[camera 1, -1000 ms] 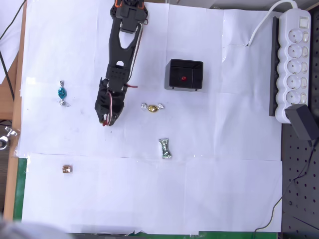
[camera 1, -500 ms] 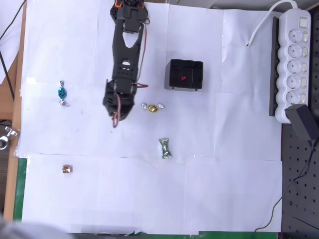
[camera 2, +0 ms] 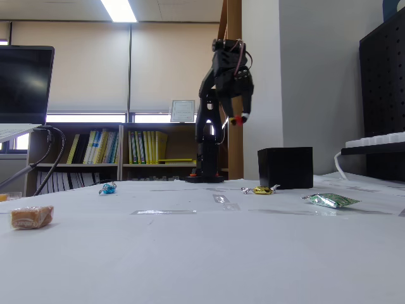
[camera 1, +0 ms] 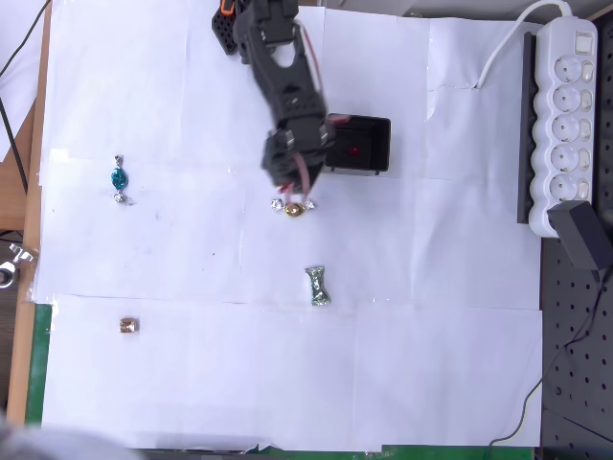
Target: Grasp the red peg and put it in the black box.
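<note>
**Peg in the air, close to the box**

The red peg (camera 2: 238,119) is between the tips of the jaws (camera 2: 238,118), which are closed on it; in the fixed view it is a small red spot at the lower end of the arm, high above the table (camera 2: 190,253). The black box (camera 1: 364,144) stands on the white paper, and inside it a second red peg (camera 1: 353,150) already lies on the dark floor. In the overhead view the jaws (camera 1: 299,196) hang just beside the left wall of the box, toward its near corner, and almost over the gold candy (camera 1: 293,207), which lies near that same corner.

I judge that the step in hand is the carrying: the peg is lifted and not yet over the opening. The next move calls for a short swing to bring the jaws above the middle of the box, then a lowering, then the opening of the jaws. The peg is tiny, so a release from too high could let it bounce out over the low wall.

The green candy (camera 1: 317,286) lies farther from the box. The blue candy (camera 1: 119,178) and a brown candy (camera 1: 128,326) lie well apart from the box.
</note>
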